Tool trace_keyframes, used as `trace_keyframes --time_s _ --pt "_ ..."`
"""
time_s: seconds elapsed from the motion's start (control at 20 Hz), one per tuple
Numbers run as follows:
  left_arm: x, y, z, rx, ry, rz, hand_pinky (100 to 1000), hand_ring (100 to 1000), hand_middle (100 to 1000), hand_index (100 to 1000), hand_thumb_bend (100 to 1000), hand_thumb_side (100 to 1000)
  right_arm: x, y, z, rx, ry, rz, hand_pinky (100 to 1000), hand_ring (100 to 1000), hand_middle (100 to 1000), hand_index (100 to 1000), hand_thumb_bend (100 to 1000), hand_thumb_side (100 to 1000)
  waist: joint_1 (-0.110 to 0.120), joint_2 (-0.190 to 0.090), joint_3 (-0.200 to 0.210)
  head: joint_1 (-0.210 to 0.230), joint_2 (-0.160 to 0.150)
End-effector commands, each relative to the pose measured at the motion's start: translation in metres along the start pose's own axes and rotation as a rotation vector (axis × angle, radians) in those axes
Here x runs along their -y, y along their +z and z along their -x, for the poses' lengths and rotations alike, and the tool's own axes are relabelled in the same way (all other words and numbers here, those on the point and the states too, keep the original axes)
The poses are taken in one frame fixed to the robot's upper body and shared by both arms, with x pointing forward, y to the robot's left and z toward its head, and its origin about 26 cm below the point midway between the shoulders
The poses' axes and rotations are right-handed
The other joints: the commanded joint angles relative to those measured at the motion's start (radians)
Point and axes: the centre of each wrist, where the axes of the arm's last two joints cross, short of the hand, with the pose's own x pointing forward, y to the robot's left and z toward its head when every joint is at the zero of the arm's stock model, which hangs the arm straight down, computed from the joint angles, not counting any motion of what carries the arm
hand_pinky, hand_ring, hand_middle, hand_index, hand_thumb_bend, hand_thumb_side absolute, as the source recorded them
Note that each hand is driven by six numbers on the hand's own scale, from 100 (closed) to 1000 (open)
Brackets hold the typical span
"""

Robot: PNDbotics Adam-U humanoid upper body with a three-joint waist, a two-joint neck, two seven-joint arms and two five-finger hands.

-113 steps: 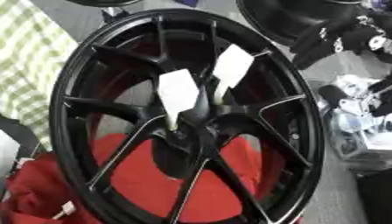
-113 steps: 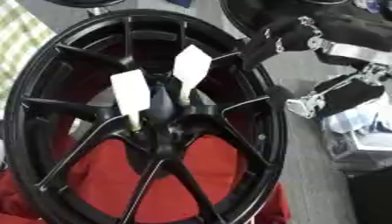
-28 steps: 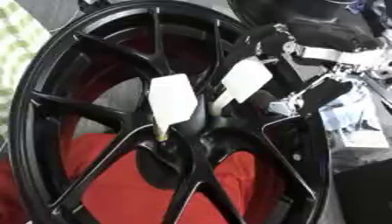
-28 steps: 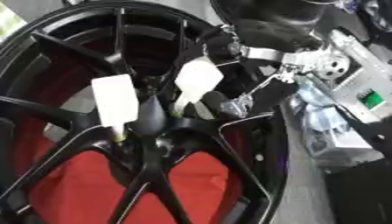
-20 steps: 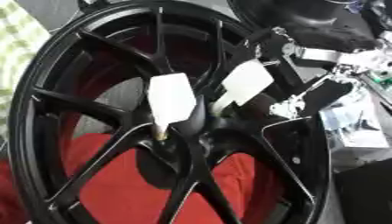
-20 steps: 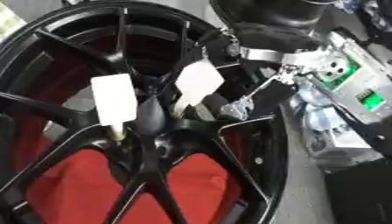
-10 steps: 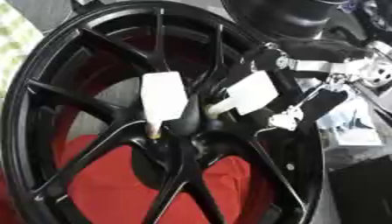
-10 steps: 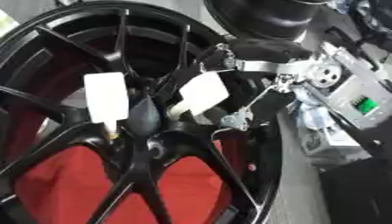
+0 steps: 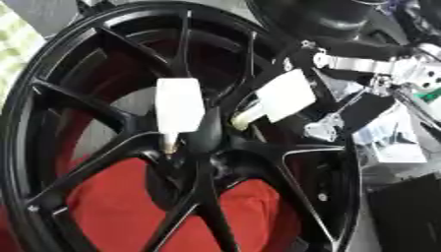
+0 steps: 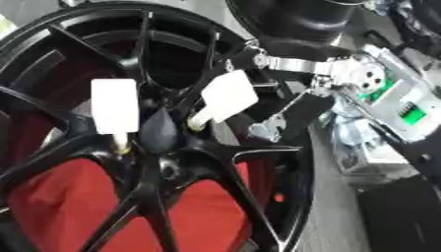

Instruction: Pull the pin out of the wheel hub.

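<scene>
Although the left hand shows in no view, there is plenty to see. Far left, a bit of green checked cloth (image 9: 19,37) peeks past the rim. The big black wheel (image 9: 51,88) fills most of both views, with red cloth (image 9: 120,206) behind its lower spokes.

Near the middle, the left pin (image 9: 178,110) stands upright with its white flat top up and its thin end down in a hole by the hub (image 9: 203,162). It looks the same as half a second ago. Just right of it, the right pin (image 9: 277,98) now leans over more than it did a second ago, its white top tipped to the right and its pale stem pointing down-left at the hub. I think this pin is starting to come loose, though its tip seems to be in the hole.

Right of that, the right hand (image 10: 289,115) has come in closer to the tilted pin. I cannot tell if its fingers are around the pin or only beside it.

Far right, clear bags (image 9: 392,140) lie on the tabletop, and a green circuit board (image 10: 405,115) shows in the right hand's silver body. I can read no words or labels anywhere.
</scene>
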Motion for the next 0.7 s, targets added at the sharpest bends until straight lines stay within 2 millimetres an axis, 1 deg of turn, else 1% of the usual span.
trace_keyframes --time_s 0.05,0.1,0.15,0.2,0.35,0.55,0.7 --pt "-0.003 0.0 -0.006 0.017 -0.014 -0.005 518 652 585 758 100 800 0.015 0.007 -0.005 -0.024 0.006 0.024 840 632 271 448 100 201 0.01 -0.037 -0.002 -0.004 -0.006" --pt "-0.003 0.0 -0.006 0.017 -0.014 -0.006 518 652 585 758 100 800 0.017 0.008 -0.005 -0.025 0.001 0.035 841 631 271 448 100 200 0.01 -0.038 -0.003 -0.006 -0.009" --pt "-0.003 0.0 -0.006 0.016 -0.014 -0.006 518 651 585 758 100 800 0.019 0.009 -0.006 -0.024 -0.004 0.046 841 631 270 448 100 236 0.01 -0.039 -0.003 -0.008 -0.012" --pt "-0.003 0.0 -0.006 0.017 -0.014 -0.006 518 652 585 758 100 799 0.02 0.01 -0.007 -0.023 -0.01 0.057 841 631 270 448 100 199 0.01 -0.04 -0.004 -0.008 -0.014" --pt "-0.004 0.0 -0.006 0.017 -0.015 -0.007 518 652 585 758 100 799 0.024 0.012 -0.01 -0.007 -0.043 0.086 847 632 270 450 100 199 0.01 -0.042 -0.007 -0.007 -0.017" --pt "-0.006 0.001 -0.005 0.011 -0.022 -0.014 518 651 585 758 100 798 0.029 0.018 -0.015 0.051 -0.149 0.149 855 630 265 449 100 222 0.01 -0.045 -0.016 0.005 -0.012" --pt "-0.008 0.002 -0.005 0.01 -0.029 -0.02 518 651 585 758 100 795 0.036 0.027 -0.017 0.079 -0.222 0.212 857 629 263 449 100 254 0.01 -0.051 -0.025 0.016 -0.007"
